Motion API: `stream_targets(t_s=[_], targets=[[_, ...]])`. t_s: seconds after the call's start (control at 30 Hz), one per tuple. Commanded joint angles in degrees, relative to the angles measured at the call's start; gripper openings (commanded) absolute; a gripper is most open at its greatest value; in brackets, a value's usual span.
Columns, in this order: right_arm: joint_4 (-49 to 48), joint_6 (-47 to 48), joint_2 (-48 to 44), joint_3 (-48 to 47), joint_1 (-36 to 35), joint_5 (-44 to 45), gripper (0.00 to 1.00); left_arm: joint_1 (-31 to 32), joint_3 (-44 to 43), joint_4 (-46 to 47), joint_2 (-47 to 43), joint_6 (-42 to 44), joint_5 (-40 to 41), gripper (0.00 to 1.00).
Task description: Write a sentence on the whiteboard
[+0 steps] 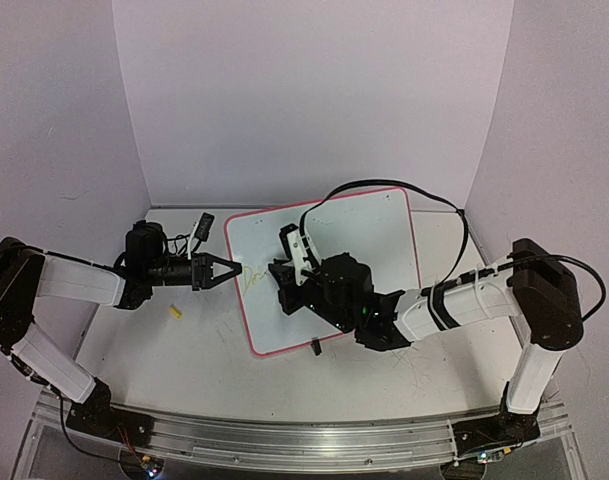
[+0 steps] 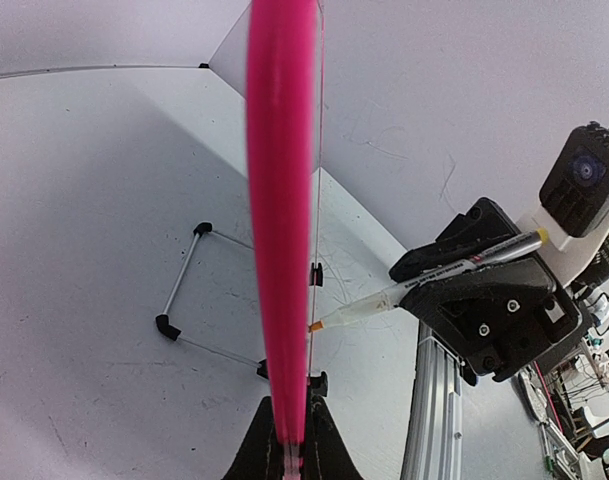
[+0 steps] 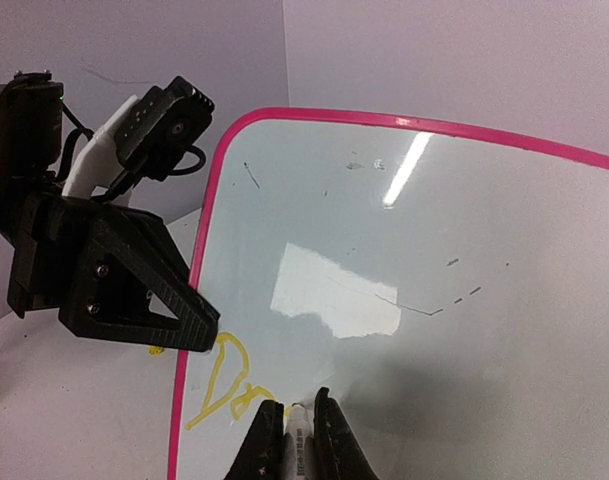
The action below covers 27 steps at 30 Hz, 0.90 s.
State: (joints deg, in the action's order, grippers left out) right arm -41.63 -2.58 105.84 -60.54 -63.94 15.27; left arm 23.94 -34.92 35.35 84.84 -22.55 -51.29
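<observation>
The whiteboard (image 1: pixel 374 225), glossy white with a pink-red rim, is tilted up on the table. My left gripper (image 1: pixel 229 268) is shut on its left rim (image 2: pixel 281 200), with the pink edge clamped between the fingers (image 2: pixel 324 450). My right gripper (image 1: pixel 289 282) is shut on a white marker (image 3: pixel 300 440). The marker's orange tip (image 2: pixel 316 326) touches the board face. The sentence (image 3: pixel 224 385) is only a yellow "Dr" near the board's left edge, also visible from above (image 1: pixel 252 281). The left gripper (image 3: pixel 114 285) shows in the right wrist view at the rim.
A small yellow cap (image 1: pixel 175 311) lies on the table left of the board. A black object (image 1: pixel 202 225) sits at the board's front edge. The board's wire stand legs (image 2: pixel 199 290) rest on the table. A black cable (image 1: pixel 384 188) arcs over the board. Walls enclose three sides.
</observation>
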Motion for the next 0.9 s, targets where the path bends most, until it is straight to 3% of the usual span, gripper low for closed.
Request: stream_targets(t_s=[0.0, 0.87], targets=[[-0.8, 0.5, 0.6, -2.5, 1.1, 2.2, 0.00, 0.7, -2.1, -0.3, 0.6, 3.1, -0.8, 0.00], [1.3, -1.4, 1.1, -0.6, 1.0, -2.6, 0.00, 0.7, -2.7, -0.4, 1.0, 2.9, -0.9, 0.00]])
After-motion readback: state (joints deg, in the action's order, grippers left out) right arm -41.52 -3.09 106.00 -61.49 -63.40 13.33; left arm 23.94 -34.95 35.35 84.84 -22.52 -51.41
